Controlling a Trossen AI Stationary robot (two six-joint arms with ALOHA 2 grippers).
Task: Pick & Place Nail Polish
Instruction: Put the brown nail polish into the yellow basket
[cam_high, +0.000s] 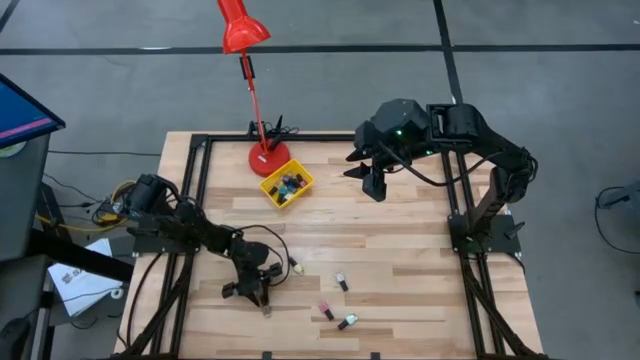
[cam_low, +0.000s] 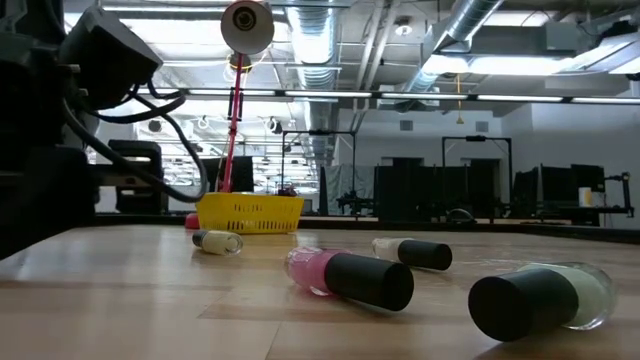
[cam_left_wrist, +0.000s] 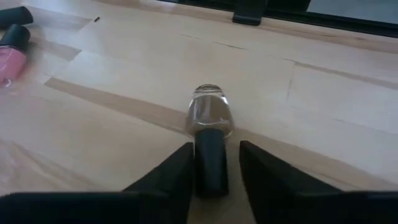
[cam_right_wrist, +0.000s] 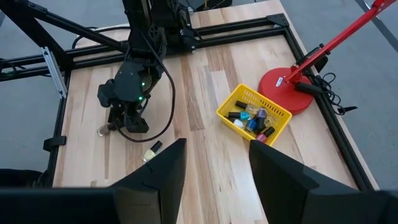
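A clear nail polish bottle (cam_left_wrist: 211, 115) with a dark cap (cam_left_wrist: 210, 168) lies on its side on the wooden table, near the front left (cam_high: 267, 311). My left gripper (cam_left_wrist: 214, 180) is low over the table and open. Its fingers stand on either side of the cap, and bare wood shows between the cap and one finger. Several other bottles lie loose on the table: a pink one (cam_low: 350, 275), a pale one (cam_low: 412, 253), a greenish one (cam_low: 540, 298) and a yellowish one (cam_low: 217, 241). My right gripper (cam_high: 373, 190) waits raised at the far right, open and empty (cam_right_wrist: 214, 168).
A yellow tray (cam_high: 286, 185) holding several bottles stands at the far middle of the table. Beside it is the round base of a red lamp (cam_high: 268, 158). Black frame rails (cam_high: 190, 200) run along the table's left, right and far sides.
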